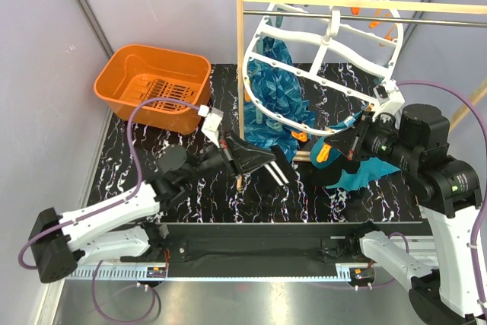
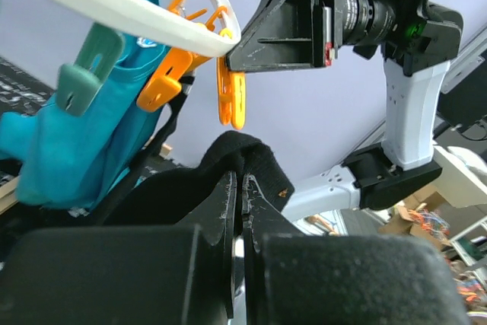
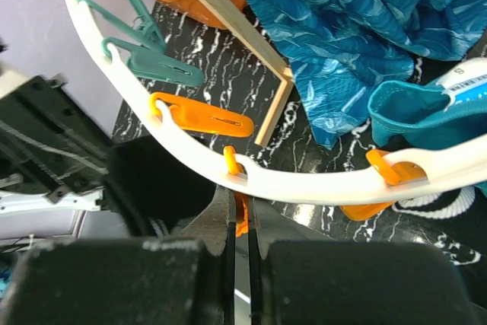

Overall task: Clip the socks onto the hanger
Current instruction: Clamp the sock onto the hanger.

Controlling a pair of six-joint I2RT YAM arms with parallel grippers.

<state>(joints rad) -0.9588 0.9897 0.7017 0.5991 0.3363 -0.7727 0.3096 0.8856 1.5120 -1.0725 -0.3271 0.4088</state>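
Note:
The white oval hanger [image 1: 319, 43] hangs tilted from the rack rod, with orange and teal clips on its rim. My left gripper [image 1: 245, 159] is shut on a black sock [image 1: 259, 159] with white stripes and holds it up toward the hanger's lower rim. In the left wrist view the sock [image 2: 228, 161] sits just below an orange clip [image 2: 230, 100]. My right gripper [image 1: 348, 142] is shut on that orange clip [image 3: 241, 218] under the white rim [image 3: 304, 184]; the held sock [image 3: 152, 180] is right beside it. Another striped sock [image 3: 430, 205] lies on the table below.
An orange basket [image 1: 152, 85] stands at the back left. A wooden rack [image 1: 241, 58] with a metal rod carries the hanger. A blue patterned cloth [image 1: 270, 89] and a teal cloth [image 1: 365, 174] hang from the hanger's clips.

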